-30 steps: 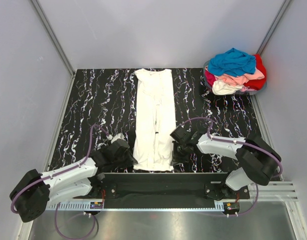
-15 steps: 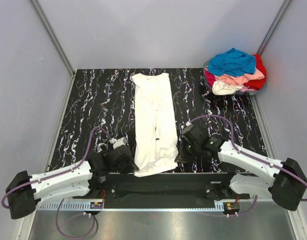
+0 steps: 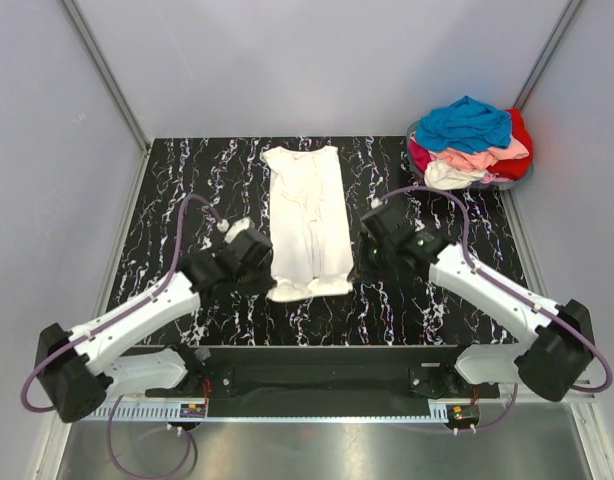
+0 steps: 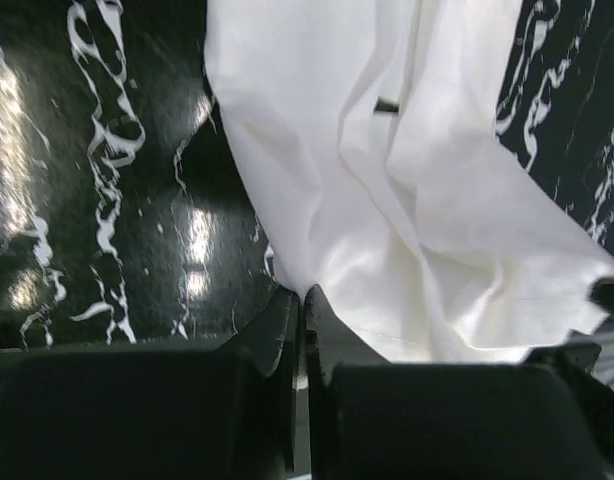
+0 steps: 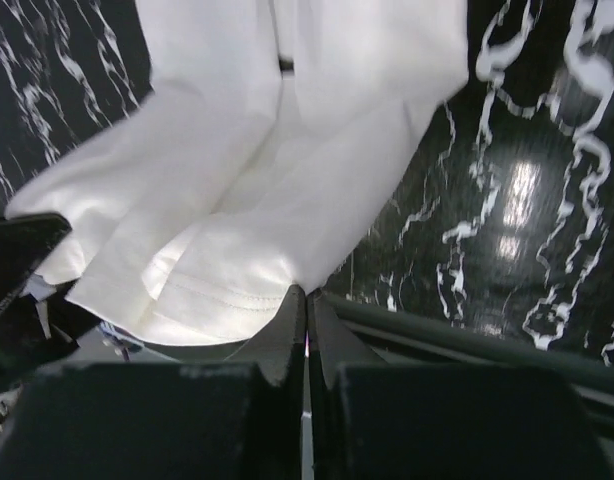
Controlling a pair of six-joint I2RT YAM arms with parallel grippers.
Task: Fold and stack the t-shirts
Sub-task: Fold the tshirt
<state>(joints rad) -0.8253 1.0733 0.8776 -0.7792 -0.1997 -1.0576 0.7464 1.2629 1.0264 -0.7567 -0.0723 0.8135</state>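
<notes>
A cream-white t-shirt [image 3: 307, 215], folded into a long narrow strip, lies on the black marbled table [image 3: 187, 190]. My left gripper [image 3: 262, 280] is shut on the strip's near left corner [image 4: 287, 270], and my right gripper [image 3: 359, 268] is shut on its near right corner [image 5: 307, 275]. Both hold the near end lifted and carried back over the strip, so it sags between them. The far end rests flat on the table. A pile of blue, pink, red and cream t-shirts [image 3: 472, 140] sits at the far right.
The pile lies in a dark basket [image 3: 507, 183] in the table's far right corner. Grey walls close the table at the back and both sides. A black rail [image 3: 317, 370] runs along the near edge.
Both grippers have lifted the shirt's near end from the near table edge and carried it away from the bases, over the strip. The visible strip is now much shorter.
</notes>
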